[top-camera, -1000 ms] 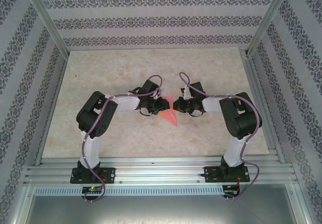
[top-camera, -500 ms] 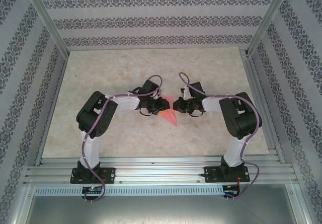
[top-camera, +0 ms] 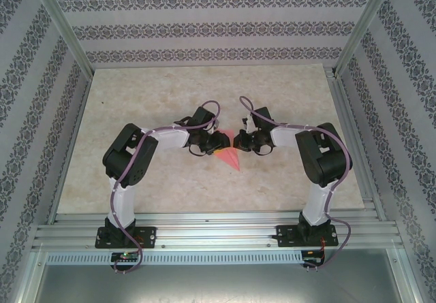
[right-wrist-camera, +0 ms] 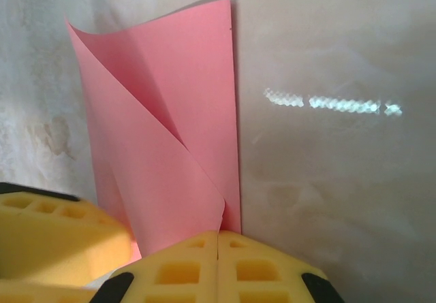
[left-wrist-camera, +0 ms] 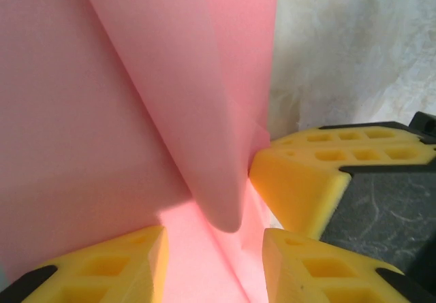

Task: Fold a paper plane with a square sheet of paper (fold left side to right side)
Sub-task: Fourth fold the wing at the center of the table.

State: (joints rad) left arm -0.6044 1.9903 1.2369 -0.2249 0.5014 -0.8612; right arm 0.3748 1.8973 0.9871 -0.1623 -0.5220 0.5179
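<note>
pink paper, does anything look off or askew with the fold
Yes. In the right wrist view the pink paper has a flap standing up in a soft curl, not creased flat on the table. The curl ends right at the shut right pincer.

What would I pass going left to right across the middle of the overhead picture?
left arm → left fingers → pink paper → right fingers → right arm
</note>
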